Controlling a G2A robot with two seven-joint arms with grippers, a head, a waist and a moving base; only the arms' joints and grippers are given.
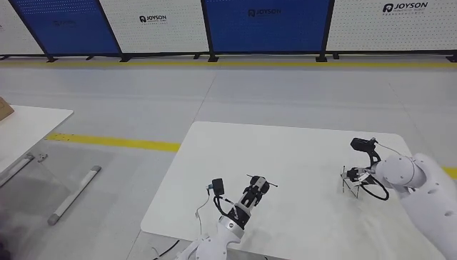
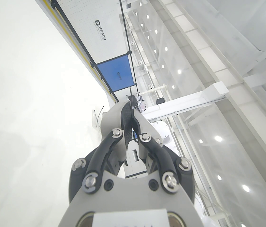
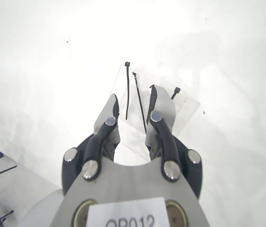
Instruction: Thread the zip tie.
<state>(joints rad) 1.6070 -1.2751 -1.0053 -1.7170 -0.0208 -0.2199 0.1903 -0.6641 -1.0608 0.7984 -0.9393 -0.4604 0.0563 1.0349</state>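
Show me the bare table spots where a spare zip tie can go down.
Free: the far half of the table, and the middle strip between left end effector and clear stand. Crowded: the stand itself, holding zip ties at the open right end effector.

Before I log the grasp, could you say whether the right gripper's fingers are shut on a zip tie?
No, the right gripper is open, its fingers apart with two zip ties showing between them.

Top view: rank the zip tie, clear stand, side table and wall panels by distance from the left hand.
1. Zip tie, held in the left hand.
2. Stand, off to its right.
3. Side table, far left.
4. Wall panels, behind.
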